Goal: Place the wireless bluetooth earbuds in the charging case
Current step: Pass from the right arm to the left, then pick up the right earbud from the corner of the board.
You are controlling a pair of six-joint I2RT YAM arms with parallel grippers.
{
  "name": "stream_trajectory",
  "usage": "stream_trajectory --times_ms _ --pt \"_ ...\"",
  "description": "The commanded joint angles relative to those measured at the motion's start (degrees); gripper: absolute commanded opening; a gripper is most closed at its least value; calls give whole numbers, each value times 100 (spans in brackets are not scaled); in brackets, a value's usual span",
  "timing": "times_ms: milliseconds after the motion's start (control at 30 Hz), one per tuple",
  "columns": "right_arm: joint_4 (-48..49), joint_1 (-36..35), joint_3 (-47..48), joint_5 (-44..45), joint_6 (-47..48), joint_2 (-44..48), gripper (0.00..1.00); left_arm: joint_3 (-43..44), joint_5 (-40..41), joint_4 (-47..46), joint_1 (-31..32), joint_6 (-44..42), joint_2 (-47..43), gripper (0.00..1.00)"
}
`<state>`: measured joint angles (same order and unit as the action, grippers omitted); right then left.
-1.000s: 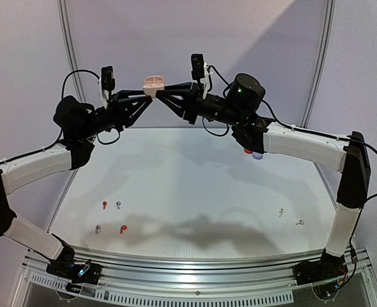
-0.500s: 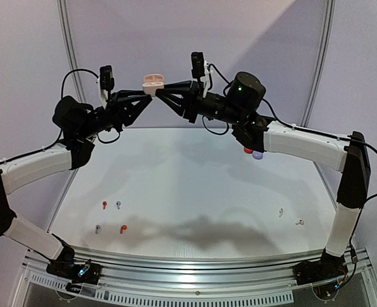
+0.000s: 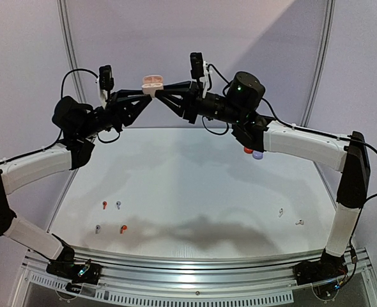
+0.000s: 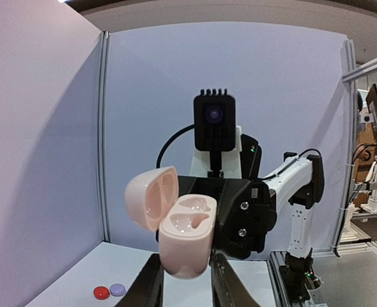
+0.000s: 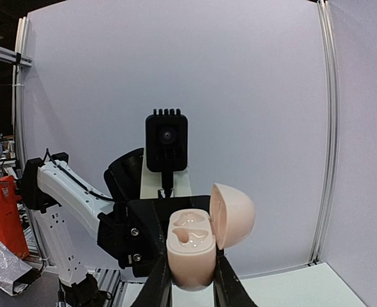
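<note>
A pale pink charging case (image 3: 153,81) with its lid open is held high above the table where both arms meet. My left gripper (image 3: 149,91) is shut on its lower body, and in the left wrist view the case (image 4: 187,230) sits between the fingers (image 4: 147,281). My right gripper (image 3: 158,91) is shut on the same case (image 5: 192,246) from the other side. Both earbud sockets are empty. The earbuds lie on the table: red (image 3: 104,204), lavender (image 3: 118,204), lavender (image 3: 98,228) and red (image 3: 121,228) at left, two white ones (image 3: 280,213) (image 3: 298,222) at right.
A red round case (image 3: 247,151) and a lavender one (image 3: 258,155) sit at the back right of the table, under the right arm; they also show in the left wrist view, red case (image 4: 101,293), lavender case (image 4: 117,289). Wall panels stand behind the table.
My left jaws have closed in onto the pink case. Both arms and the case have hardly shifted, and the earbuds lie where they were.
</note>
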<state>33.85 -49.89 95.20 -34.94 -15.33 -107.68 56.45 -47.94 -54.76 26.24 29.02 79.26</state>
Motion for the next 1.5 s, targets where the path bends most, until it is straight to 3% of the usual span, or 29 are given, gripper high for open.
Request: stream_trajectory --times_ms 0,200,367,400,500,600,867,1000,1133,1267,1367,1467 --pt "-115 -21 165 -40 88 -128 0 121 -15 -113 79 9 36 24" --pt "-163 -24 192 -72 109 -161 0 104 -54 -131 83 -17 28 0" --pt "-177 -28 191 -97 72 -190 0 70 -108 -142 84 -127 12 0" --pt "-189 -25 185 -69 54 -196 3 56 -112 -134 78 -192 4 0" --pt "-199 3 99 34 -69 -186 28 -40 -34 -113 54 -561 -44 0" --pt "-122 82 -156 179 -209 -59 44 -157 147 -43 -32 -987 -101 0" --pt "-965 240 -578 504 97 555 60 -438 296 -100 -139 -1718 -182 0" --pt "-2497 414 -636 1208 35 999 70 -688 720 -76 -163 -1772 -247 0" --pt "-5112 714 -423 3434 -194 1508 71 -1031 1041 -89 -166 -1754 -321 0" --pt "-8065 1316 -311 5474 -1888 1771 67 -1312 1232 -183 -162 -1781 -365 0" --pt "-9671 1972 -892 5719 -3245 1957 65 -1441 1322 -250 -172 -1788 -402 0" --pt "-10108 2319 -2020 5494 -4309 2280 58 -1538 1366 -356 -189 -1668 -411 0"
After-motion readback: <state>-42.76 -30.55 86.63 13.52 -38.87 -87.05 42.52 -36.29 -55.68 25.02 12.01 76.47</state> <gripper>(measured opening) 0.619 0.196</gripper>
